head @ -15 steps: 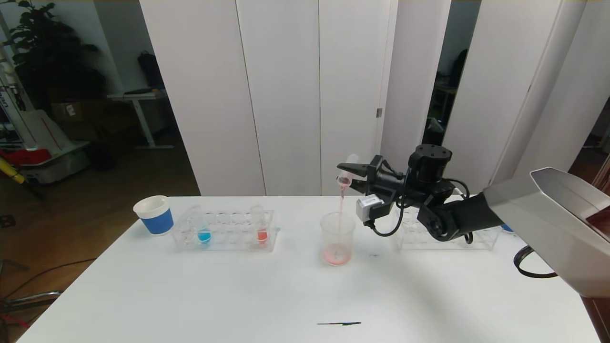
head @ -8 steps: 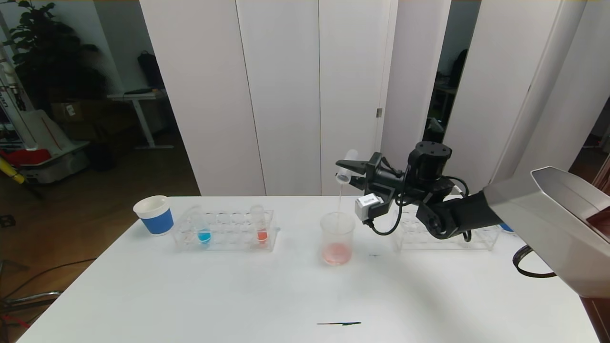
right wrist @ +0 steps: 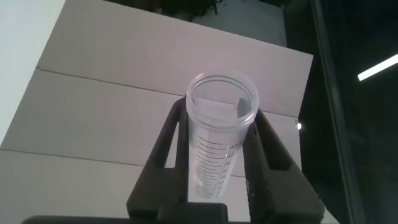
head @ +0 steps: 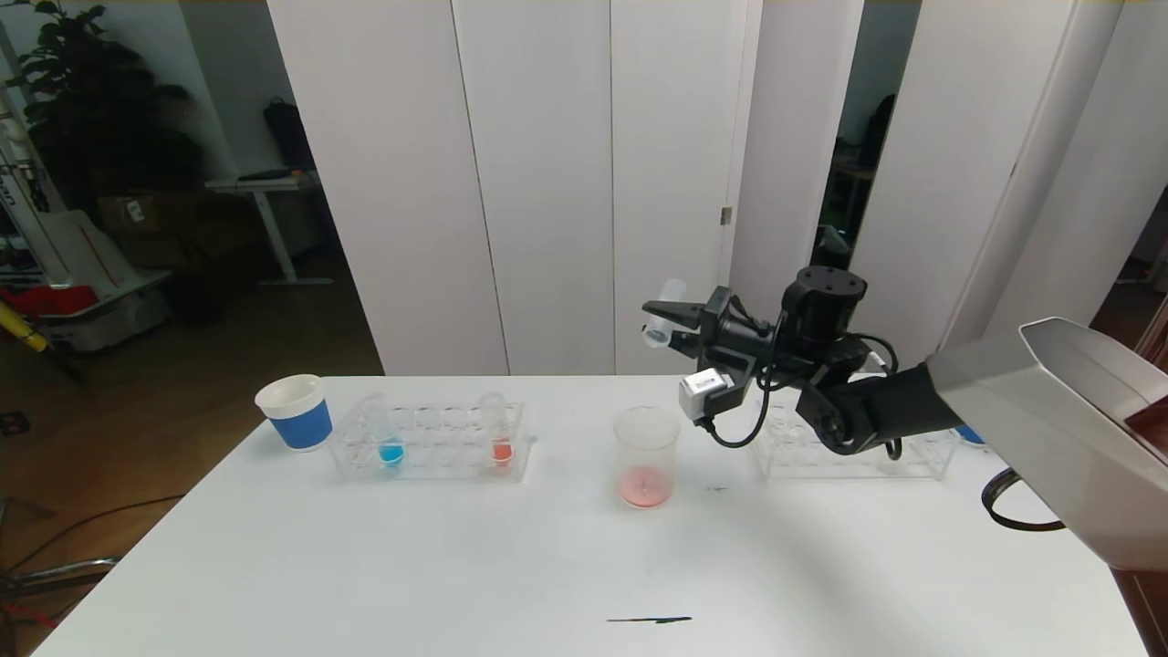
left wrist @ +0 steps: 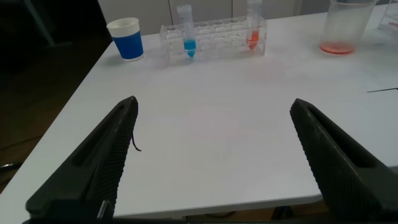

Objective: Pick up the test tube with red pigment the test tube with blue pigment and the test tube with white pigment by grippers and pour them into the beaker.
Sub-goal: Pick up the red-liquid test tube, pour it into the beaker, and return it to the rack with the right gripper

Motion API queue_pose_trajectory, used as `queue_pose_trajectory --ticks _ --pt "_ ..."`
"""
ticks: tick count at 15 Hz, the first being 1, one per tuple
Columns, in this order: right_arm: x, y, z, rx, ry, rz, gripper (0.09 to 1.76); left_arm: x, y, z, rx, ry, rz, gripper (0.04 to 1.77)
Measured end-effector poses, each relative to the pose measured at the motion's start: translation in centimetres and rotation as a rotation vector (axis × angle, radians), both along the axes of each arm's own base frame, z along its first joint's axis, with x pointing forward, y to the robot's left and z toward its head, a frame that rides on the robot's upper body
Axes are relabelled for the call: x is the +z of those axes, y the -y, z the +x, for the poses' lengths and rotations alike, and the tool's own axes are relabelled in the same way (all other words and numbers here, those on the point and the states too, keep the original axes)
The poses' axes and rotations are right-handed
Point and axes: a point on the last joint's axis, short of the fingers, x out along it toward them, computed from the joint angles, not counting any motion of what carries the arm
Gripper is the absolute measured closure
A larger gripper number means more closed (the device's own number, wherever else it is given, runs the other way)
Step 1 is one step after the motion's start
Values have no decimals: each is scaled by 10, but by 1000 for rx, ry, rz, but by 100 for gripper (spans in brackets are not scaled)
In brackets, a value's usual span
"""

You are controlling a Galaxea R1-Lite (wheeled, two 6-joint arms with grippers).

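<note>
Right gripper (head: 664,321): I have its jaws clamped tight on a clear marked tube (right wrist: 216,140), right of centre in the head view, above and slightly right of the beaker (head: 646,456).
Tube in hand: tilted mouth-down toward the beaker; from the right wrist view it looks drained, though I can't rule out a last film of liquid inside.
Beaker: centre of the head view on the white table (head: 456,566), a shallow pink-red pool at its bottom, no stream falling into it now.
Step in hand: I judge the red pour finished, so the job is to right the tube and return it to the clear rack (head: 858,452) under my right arm.
How I'd do it well: roll the wrist back slowly over the beaker so any drip lands inside, then carry it across upright, keeping the grip firm.
Blue tube (head: 391,440): standing in the left rack (head: 429,443), left of centre in the head view, well apart from the beaker.
Red tube in rack (head: 500,436): same rack, toward its right end, untouched.
White tube: I can't find it; the right arm covers much of the right rack.
Left gripper (left wrist: 214,158): fingers spread wide, holding nothing, low at the near table edge in its own wrist view, idle.
Paper cup (head: 297,412): far left of the table, beside the left rack; keep clear.
</note>
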Motion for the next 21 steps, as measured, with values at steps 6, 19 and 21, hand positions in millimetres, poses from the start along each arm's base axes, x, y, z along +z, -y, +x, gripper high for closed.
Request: queue_pose_trajectory --ticks 6,19,21 --pt "19 1 -3 -56 -22 56 127 0 0 0 0 0 0 6" --pt "121 34 -53 -705 -543 1364 127 0 0 0 0 0 0 6" --pt "108 42 -60 -731 -669 1494 127 0 0 0 0 0 0 6"
